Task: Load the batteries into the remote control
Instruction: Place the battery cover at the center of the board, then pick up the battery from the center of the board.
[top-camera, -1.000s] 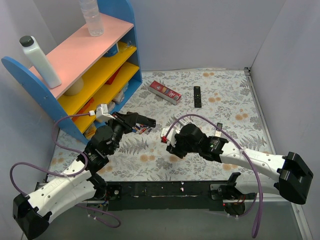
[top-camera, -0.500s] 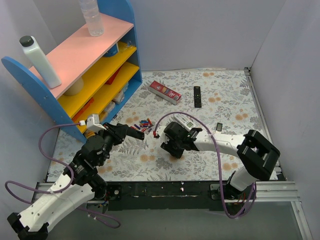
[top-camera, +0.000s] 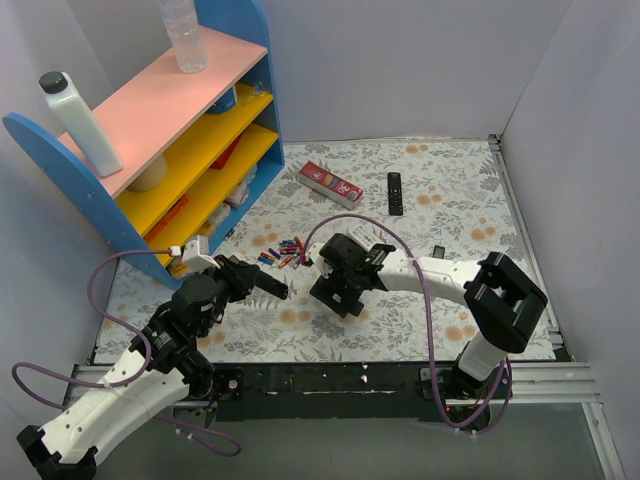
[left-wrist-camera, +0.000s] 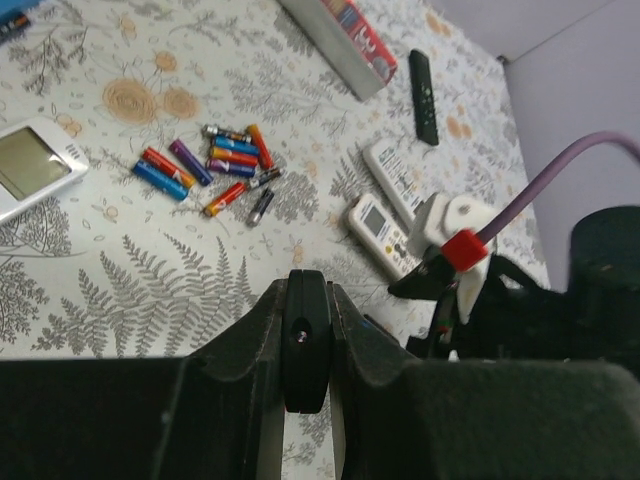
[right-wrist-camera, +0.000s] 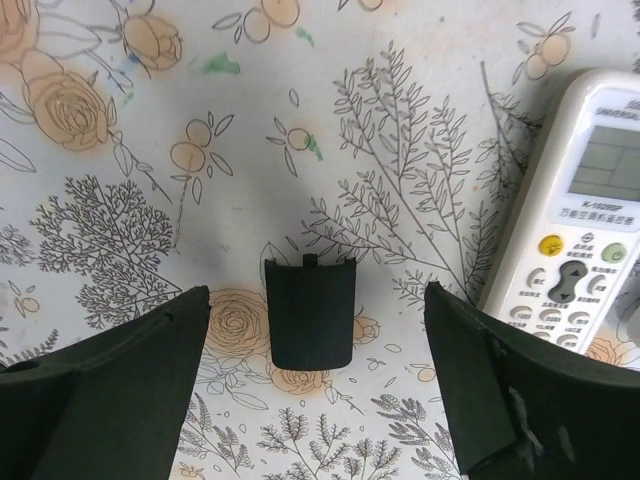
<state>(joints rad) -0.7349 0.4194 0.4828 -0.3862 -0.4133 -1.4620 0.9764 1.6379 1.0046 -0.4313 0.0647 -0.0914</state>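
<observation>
Loose batteries (left-wrist-camera: 220, 165) in red, blue and dark wraps lay clustered on the floral desk (top-camera: 450, 200), just beyond the left gripper (left-wrist-camera: 305, 285), whose fingers were closed on a black remote. The right gripper (right-wrist-camera: 315, 295) hovered with its fingers spread wide over a flat black battery cover (right-wrist-camera: 310, 330) beside a white remote (right-wrist-camera: 580, 220).

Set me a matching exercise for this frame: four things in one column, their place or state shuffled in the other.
Things:
1. left gripper
2. right gripper
3. black cover
4. batteries

Place or state:
A. loose heap on the floral mat
B. shut on a black remote
C. open
D. flat on the mat, between two spread fingers

Pairs: 1-B, 2-C, 3-D, 4-A
</observation>
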